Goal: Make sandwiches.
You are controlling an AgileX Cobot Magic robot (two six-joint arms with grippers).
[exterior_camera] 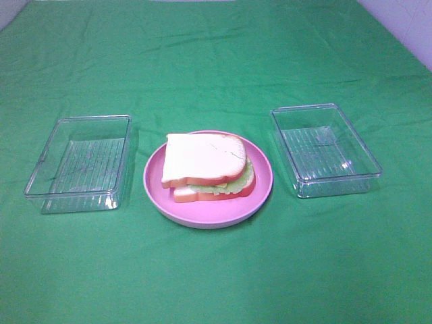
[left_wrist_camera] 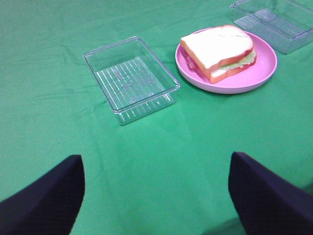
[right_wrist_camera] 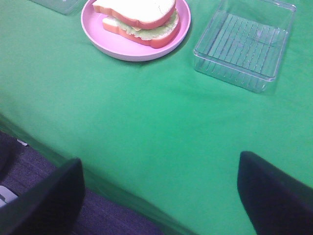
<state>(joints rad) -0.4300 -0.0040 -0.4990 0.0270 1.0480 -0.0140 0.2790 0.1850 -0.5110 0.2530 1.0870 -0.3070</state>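
- Exterior high view: the sandwich [exterior_camera: 208,167] is seen assembled on the round pink plate [exterior_camera: 260,196] at the middle of the green-covered bench [exterior_camera: 216,283]. An empty clear container [exterior_camera: 79,163] stands on the left, another empty clear container [exterior_camera: 325,150] on the right, the plate between them and apart from both. No arm is seen in this view. Long axis of the stack is judged to run roughly across the view, left to right. The stack is judged complete; little seems left of the task.
- Left wrist view: the left gripper [left_wrist_camera: 156,193] is seen released, jaws spread wide, nothing between them. The sandwich [left_wrist_camera: 218,50] on the pink plate [left_wrist_camera: 264,68] lies well ahead of it and off toward the robot's right; the left container [left_wrist_camera: 131,78] sits nearer, almost straight ahead.
- Right wrist view: the right gripper [right_wrist_camera: 160,193] is likewise released and empty, hanging over the near bench edge. The sandwich [right_wrist_camera: 138,19] on the plate [right_wrist_camera: 98,39] lies well ahead and toward the robot's left, the right container [right_wrist_camera: 244,44] ahead on the other side.
- Neither arm is judged clearly nearer; both are well apart from the stack.
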